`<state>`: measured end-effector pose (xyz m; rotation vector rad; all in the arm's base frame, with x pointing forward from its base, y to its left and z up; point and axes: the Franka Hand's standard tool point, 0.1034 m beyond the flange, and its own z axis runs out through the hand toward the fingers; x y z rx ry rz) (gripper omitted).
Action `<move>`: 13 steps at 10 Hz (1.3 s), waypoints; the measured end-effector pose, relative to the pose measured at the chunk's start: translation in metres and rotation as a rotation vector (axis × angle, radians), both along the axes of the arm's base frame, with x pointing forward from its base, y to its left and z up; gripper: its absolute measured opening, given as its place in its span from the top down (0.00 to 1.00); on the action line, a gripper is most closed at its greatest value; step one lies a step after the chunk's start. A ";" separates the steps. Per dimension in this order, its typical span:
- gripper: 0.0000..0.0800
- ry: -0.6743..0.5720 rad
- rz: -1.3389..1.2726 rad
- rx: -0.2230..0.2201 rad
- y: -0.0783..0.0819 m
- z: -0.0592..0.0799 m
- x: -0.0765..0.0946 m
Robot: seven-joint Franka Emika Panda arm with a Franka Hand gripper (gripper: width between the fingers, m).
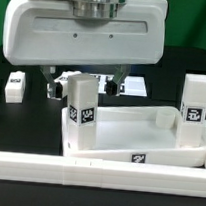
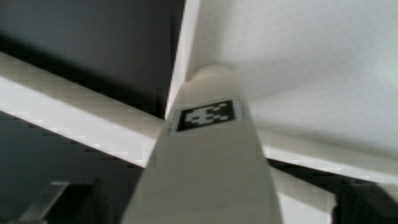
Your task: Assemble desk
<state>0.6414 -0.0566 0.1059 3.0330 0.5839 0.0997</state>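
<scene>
— Desk top's position?
— I found the desk top resting on the black tabletop, with one leg upright at its corner on the exterior view's left.
— Jaws?
— I saw them spread, flanking that leg's upper end.

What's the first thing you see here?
The big white gripper fills the top of the exterior view. Just below it a white leg with a black-and-white tag stands upright by a corner of the tray-like desk top. Another tagged leg stands at the exterior view's right.
</scene>
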 end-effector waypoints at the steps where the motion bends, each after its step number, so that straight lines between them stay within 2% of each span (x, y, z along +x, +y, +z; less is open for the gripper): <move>1: 0.35 0.001 0.031 -0.002 0.000 0.000 0.000; 2: 0.35 0.001 0.025 -0.002 0.000 0.000 0.000; 3: 0.53 0.001 0.025 -0.002 0.000 -0.001 0.000; 4: 0.64 0.000 0.022 -0.001 0.000 0.000 0.000; 7: 0.64 -0.002 -0.025 0.003 0.000 0.000 0.000; 10: 0.64 -0.010 -0.240 0.018 -0.001 0.000 0.000; 13: 0.64 -0.014 -0.522 0.060 -0.004 -0.001 -0.001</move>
